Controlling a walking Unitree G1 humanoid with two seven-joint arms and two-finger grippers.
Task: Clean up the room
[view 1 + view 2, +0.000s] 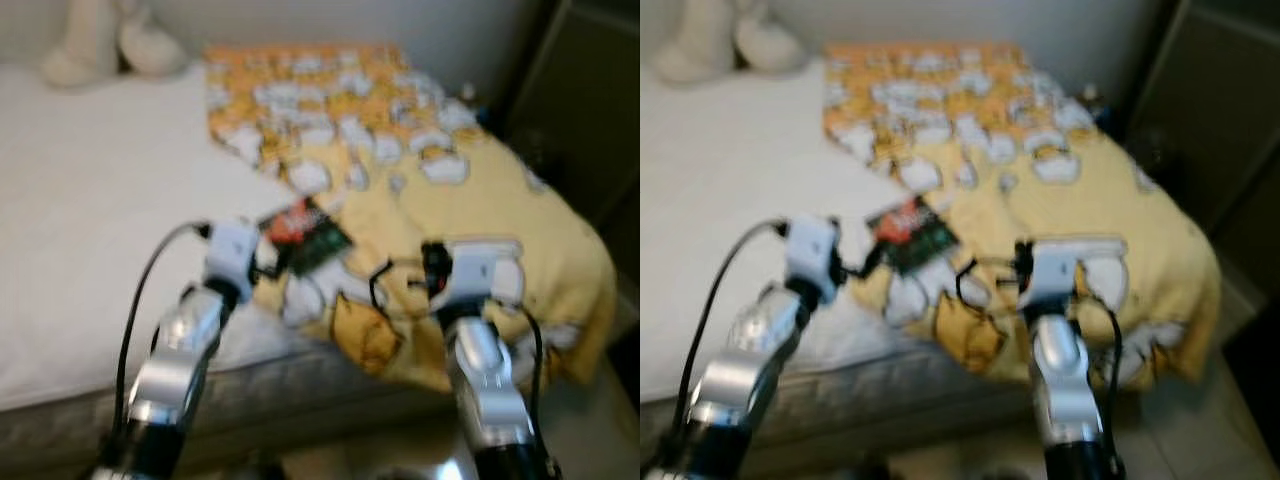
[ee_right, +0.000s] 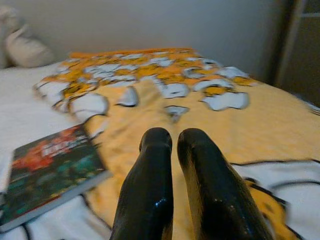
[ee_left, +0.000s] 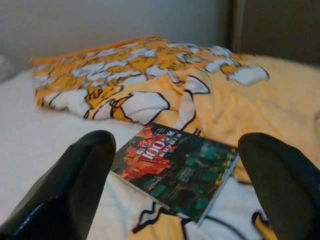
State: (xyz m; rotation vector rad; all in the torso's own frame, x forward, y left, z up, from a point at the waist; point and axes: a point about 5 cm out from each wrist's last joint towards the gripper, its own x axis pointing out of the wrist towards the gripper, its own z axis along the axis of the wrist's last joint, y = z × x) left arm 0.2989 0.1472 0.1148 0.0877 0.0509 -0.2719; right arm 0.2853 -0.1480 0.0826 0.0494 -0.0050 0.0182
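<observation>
Thin red-and-green paperback book (image 3: 175, 172) lies flat on the yellow cartoon-print blanket (image 1: 480, 190) at the bed edge, dead ahead between the spread fingers of the left gripper (image 3: 187, 200), long axis diagonal; right gripper (image 2: 180, 165), fingers pressed together, sits farther off.

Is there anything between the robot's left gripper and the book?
No. In the left wrist view the left gripper, its jaws wide open, points straight at the book with only the yellow blanket underneath it.

The book (image 3: 175, 172) shows a large white "100" on its cover (other lettering too blurred to read).
</observation>
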